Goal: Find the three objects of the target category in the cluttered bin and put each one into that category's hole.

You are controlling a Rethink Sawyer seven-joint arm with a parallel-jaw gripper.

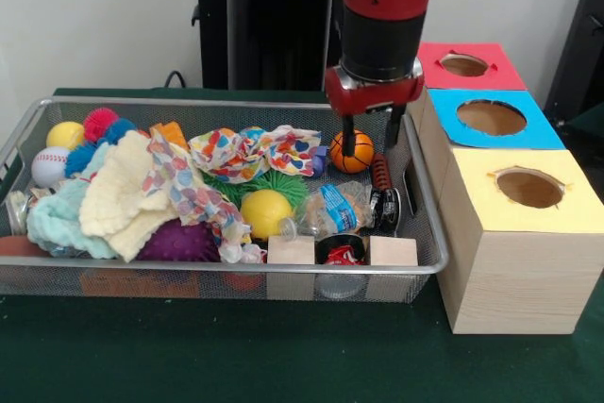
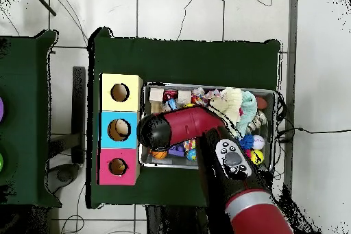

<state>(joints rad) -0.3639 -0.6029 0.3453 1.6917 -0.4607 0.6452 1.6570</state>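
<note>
Nearest, at the front rim of the wire bin (image 1: pixel 28 129), two plain wooden blocks (image 1: pixel 291 250) (image 1: pixel 393 251) stand with a red and black can (image 1: pixel 342 252) between them. Just left of them a purple spiky ball (image 1: pixel 179 243) sits under the edge of a cream cloth (image 1: pixel 118 195), and a mint-green cloth (image 1: pixel 55 219) lies at the near left.

Mid bin: a yellow ball (image 1: pixel 265 210) rests against a green spiky ball (image 1: pixel 274 184), with a crumpled clear plastic bottle (image 1: pixel 332 210) with a blue label just to its right. A multicoloured patterned cloth (image 1: pixel 247 150) drapes over the middle, running down toward the near side. A black and red spring-like object (image 1: pixel 381 176) lies by the right wall (too small to name exactly).

Far side: an orange basketball-style ball (image 1: pixel 352 151) sits at the far right. Far left there is a white baseball (image 1: pixel 49 166), a small yellow ball (image 1: pixel 65 134), a pink spiky ball (image 1: pixel 98 123) and a blue fuzzy ball (image 1: pixel 85 154).

The gripper (image 1: pixel 369 139) hangs over the far right corner, fingers spread wide and holding nothing, one finger (image 1: pixel 348 135) just above the orange ball, the other by the right wall.

Right of the bin stands a row of three wooden boxes with round holes: yellow-topped box (image 1: pixel 524 186) nearest, blue-topped box (image 1: pixel 491 118) in the middle, red-topped box (image 1: pixel 467 65) farthest. In the overhead view the red arm (image 2: pixel 206 142) covers much of the bin (image 2: pixel 273 111).
</note>
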